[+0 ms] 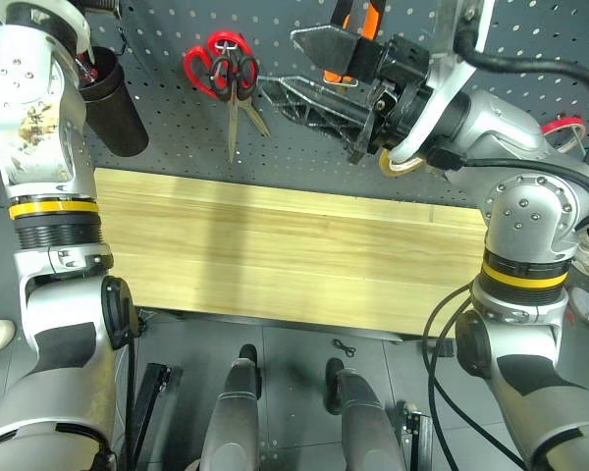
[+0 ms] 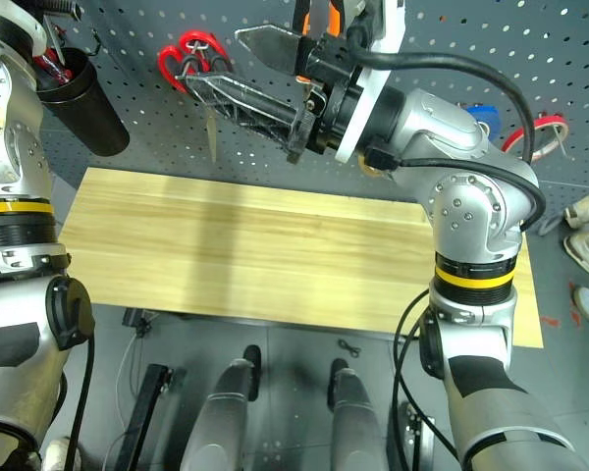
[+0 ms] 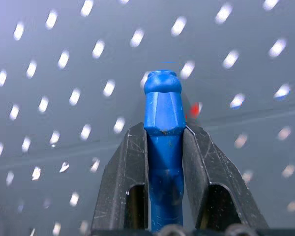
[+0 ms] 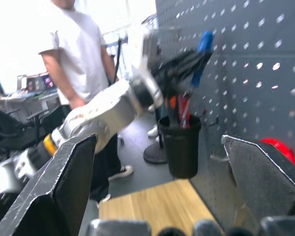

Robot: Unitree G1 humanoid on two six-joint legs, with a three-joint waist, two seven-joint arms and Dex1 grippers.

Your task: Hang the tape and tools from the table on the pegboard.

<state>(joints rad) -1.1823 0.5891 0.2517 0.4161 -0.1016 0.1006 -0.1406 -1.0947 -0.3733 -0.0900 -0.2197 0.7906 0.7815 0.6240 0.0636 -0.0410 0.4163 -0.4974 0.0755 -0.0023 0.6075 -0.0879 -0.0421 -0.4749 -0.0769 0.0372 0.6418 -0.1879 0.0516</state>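
Against the pegboard (image 1: 304,167), at about eleven o'clock in the head views, the left gripper (image 3: 164,135) is closed on the blue-handled screwdriver (image 3: 163,113); the left wrist view shows its two black fingers (image 3: 125,172) pinching the handle from both sides, with the handle's rounded end standing past the fingertips and close to the holes of the board. From the right wrist view the same screwdriver is held just above a black cup (image 4: 181,145) mounted on the pegboard, which already has red and orange handles sticking out of it.

Up at one o'clock the right gripper (image 1: 309,69) is raised in front of the board with its fingers spread wide and nothing between them. Just beside it, at twelve o'clock, red-handled scissors (image 1: 228,74) hang on the board, with the small black-handled scissors (image 1: 238,83) hanging over them. Orange handles (most likely the pliers) (image 1: 358,25) show behind the right wrist. A red tape ring (image 1: 566,128) hangs at three o'clock, and the blue tape (image 2: 483,115) peeks out behind the right arm. Below lies the table (image 1: 275,255). A person in a white shirt (image 4: 76,54) stands beyond the left arm.
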